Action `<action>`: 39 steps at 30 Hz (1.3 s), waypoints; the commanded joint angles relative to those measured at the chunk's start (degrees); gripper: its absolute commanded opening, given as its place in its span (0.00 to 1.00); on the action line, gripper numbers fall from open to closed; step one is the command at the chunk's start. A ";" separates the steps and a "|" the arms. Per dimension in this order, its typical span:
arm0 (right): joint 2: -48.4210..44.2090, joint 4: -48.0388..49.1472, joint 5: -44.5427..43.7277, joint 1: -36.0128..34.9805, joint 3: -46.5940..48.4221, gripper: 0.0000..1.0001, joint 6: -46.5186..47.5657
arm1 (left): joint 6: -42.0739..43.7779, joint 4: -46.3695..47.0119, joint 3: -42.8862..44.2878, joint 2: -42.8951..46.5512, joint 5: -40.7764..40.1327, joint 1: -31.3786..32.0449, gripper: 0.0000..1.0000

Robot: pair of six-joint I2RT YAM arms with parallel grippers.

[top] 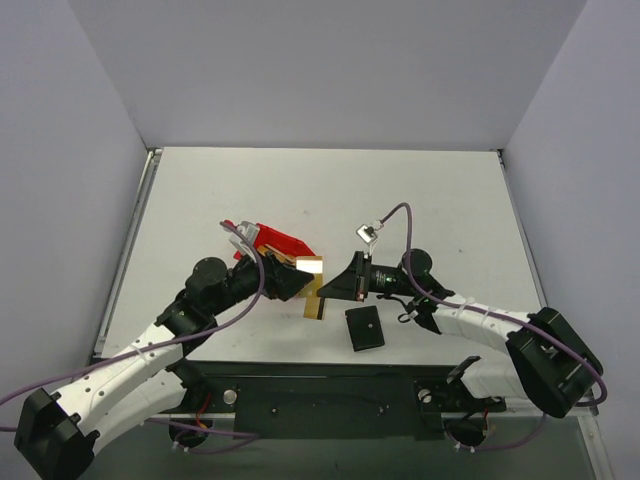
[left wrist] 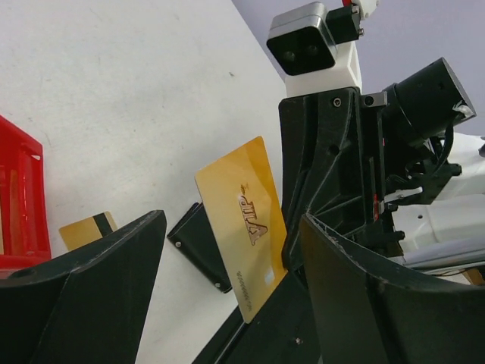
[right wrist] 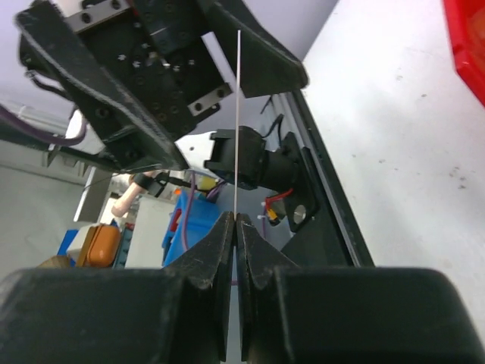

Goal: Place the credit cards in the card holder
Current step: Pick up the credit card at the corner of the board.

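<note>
Two cards in view. One gold credit card is up in the air between my two arms, above the desk. A second card with a dark stripe lies flat on the desk beside the red bin.

Fingers: my right fingers are pinched together on one end of the raised card. My left fingers stand wide apart on either side of it and hold nothing; no contact seen.

Orientation: the card stands on edge, printed face toward the left wrist camera, edge-on to the right one. Its long axis runs straight out from the right fingertips toward the left wrist.

Step, as I judge it: an arm-to-arm handover, with the right fingers carrying the card. The card holder lies on the desk near my right arm, apart from the card. I cannot tell whether it is open.

Next move calls for the left fingers to close on the card. The right then opens and leaves the card to the left.
</note>
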State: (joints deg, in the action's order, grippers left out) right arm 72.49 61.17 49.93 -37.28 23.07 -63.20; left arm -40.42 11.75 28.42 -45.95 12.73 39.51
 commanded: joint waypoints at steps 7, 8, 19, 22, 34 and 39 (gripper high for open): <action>0.11 8.89 4.47 0.36 3.39 0.00 -0.62 | -3.08 10.22 -1.18 -0.36 7.57 -2.15 0.45; -0.24 7.32 3.95 0.36 3.47 0.00 0.09 | -3.60 10.49 -1.18 -0.54 7.66 -2.15 0.40; -6.30 -6.31 0.26 0.36 3.91 0.31 9.66 | -6.42 14.26 -2.06 -2.21 10.65 -3.30 0.00; -7.80 -7.38 -1.24 0.36 3.91 0.35 10.99 | -7.82 17.33 -2.93 -2.65 12.14 -3.56 0.00; -7.89 -10.02 -5.11 0.54 6.20 0.36 15.56 | -12.83 25.16 -5.13 -4.50 16.18 -3.56 0.00; -6.92 -9.31 -6.25 0.45 6.37 0.34 15.56 | -15.21 29.03 -7.15 -3.88 15.66 -3.56 0.00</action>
State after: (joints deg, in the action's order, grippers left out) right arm 65.12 49.25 46.39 -37.10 27.44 -49.91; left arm -52.18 32.56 22.13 -50.92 25.96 35.79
